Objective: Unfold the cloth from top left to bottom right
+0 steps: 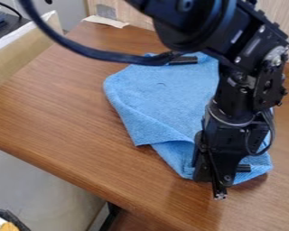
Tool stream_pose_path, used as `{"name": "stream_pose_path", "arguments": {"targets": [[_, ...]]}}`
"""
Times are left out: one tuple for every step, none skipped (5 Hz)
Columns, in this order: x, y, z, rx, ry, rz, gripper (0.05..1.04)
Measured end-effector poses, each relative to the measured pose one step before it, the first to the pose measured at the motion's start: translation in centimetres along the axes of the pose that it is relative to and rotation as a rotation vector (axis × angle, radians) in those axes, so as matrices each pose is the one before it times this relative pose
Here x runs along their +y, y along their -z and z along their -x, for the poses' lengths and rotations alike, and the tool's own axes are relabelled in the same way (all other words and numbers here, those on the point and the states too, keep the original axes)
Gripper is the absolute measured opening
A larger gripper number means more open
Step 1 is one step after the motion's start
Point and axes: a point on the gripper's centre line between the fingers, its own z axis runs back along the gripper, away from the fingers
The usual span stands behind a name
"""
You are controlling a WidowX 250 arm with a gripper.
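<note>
A blue cloth (162, 97) lies on the brown wooden table, partly folded over itself, with a folded flap's corner at its lower left and another layer showing beneath toward the lower right. The black gripper (220, 196) hangs pointing down at the cloth's lower right end, its tip just past the cloth's near edge. The arm covers the cloth's right side. Whether the gripper holds any cloth cannot be told.
The wooden table (68, 103) has its front edge running diagonally at lower left. A cardboard-coloured box edge (20, 54) stands at upper left. A black cable loops from the arm across the top. A wall rises behind.
</note>
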Motion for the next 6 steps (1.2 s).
{"name": "stream_pose_path", "arguments": {"targets": [[0.329,-0.1,0.047,0.0075,-0.0112,-0.0203,0.537],[0.357,-0.278,-0.138,-0.0001,-0.0034,-0.0124,0.842],[0.31,-0.538,-0.364,-0.0034,0.0022,-0.0066,1.01],[0.297,-0.95,-0.446,-0.0085,0.0105,-0.0146,1.007],[0.574,-2.111,-0.84,-0.0507,0.0173,-0.018,1.001],[0.397,-1.32,-0.162,0.0182,-0.0106,0.0065,1.001]]}}
